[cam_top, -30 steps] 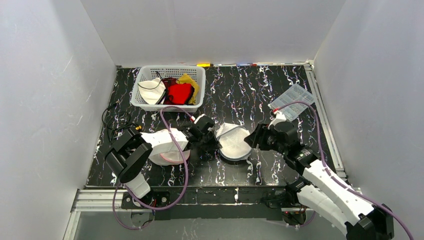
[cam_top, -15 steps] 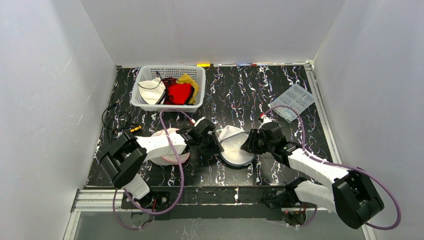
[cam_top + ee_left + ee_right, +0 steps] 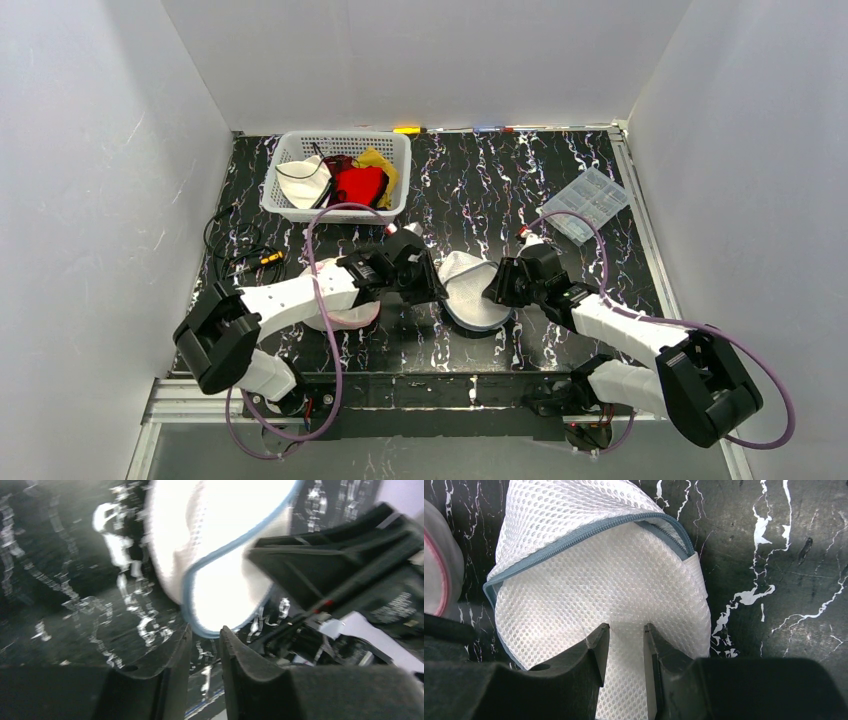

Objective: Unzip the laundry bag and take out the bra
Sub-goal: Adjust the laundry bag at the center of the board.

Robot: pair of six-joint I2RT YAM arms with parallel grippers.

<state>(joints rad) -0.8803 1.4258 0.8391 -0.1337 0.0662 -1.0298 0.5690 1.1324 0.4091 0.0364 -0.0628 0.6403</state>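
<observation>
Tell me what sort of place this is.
Likely a robot test cell: white panels enclose a black table, a left arm and right arm are bolted at its edge, and a laundry bag and clothes basket sit on it.

We see a white plastic basket [image 3: 345, 143] at the far left of the black, white-veined table [image 3: 480, 190]. In it lie a white garment [image 3: 297, 182], a red cloth [image 3: 358, 186] and a yellow cloth [image 3: 378, 160]. A clear plastic box [image 3: 586, 203] sits near the table's right edge. Black cables [image 3: 232, 245] lie looped by the left wall. A small yellow object [image 3: 407, 129] rests at the far edge.
</observation>
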